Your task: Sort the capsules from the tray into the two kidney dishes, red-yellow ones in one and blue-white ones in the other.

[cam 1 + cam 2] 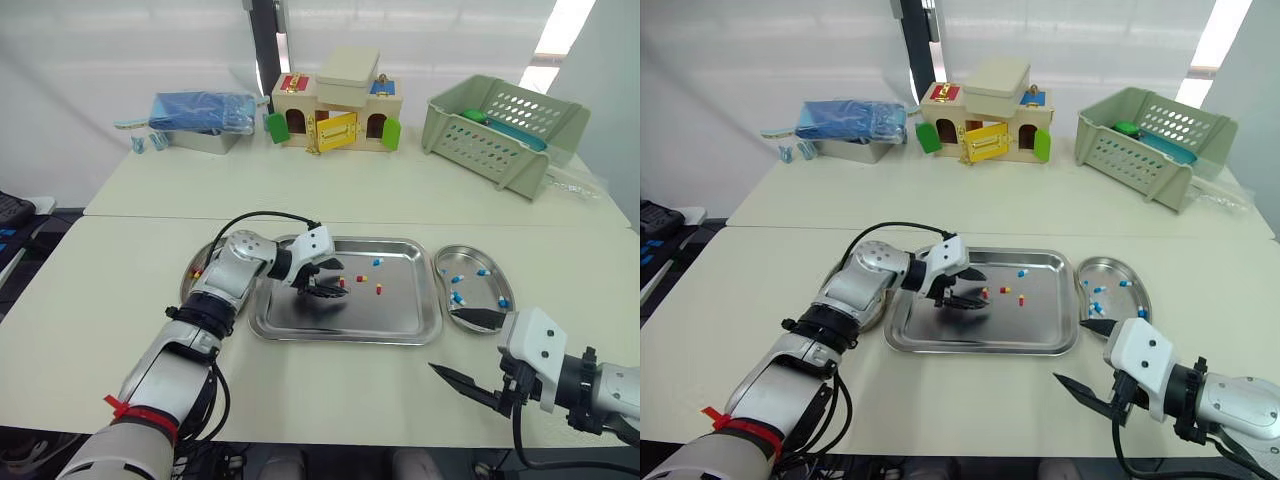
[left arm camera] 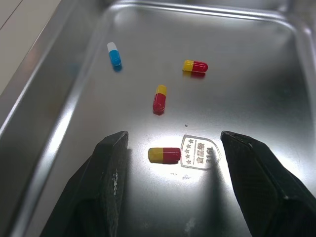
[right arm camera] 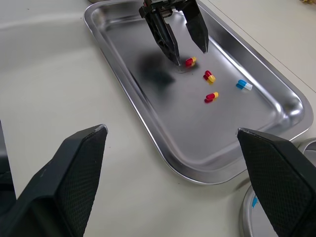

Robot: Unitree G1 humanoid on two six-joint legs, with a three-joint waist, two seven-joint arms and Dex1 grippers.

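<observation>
A steel tray [image 1: 345, 328] lies mid-table holding three red-yellow capsules and one blue-white capsule [image 2: 114, 54]. My left gripper [image 2: 174, 134] is down inside the tray, open, its fingers either side of one red-yellow capsule [image 2: 164, 154] without touching it. Two more red-yellow capsules [image 2: 159, 98] [image 2: 195, 66] lie just beyond. The right kidney dish [image 1: 468, 262] holds several blue-white capsules. The left kidney dish [image 1: 193, 268] is mostly hidden under my left arm. My right gripper [image 3: 172, 129] hovers open and empty near the table's front right, short of the tray.
Along the far table stand a wooden toy house [image 1: 335, 110], a green basket [image 1: 500, 130] and a steel box with a blue packet [image 1: 200, 120]. A seam separates the two tables behind the tray.
</observation>
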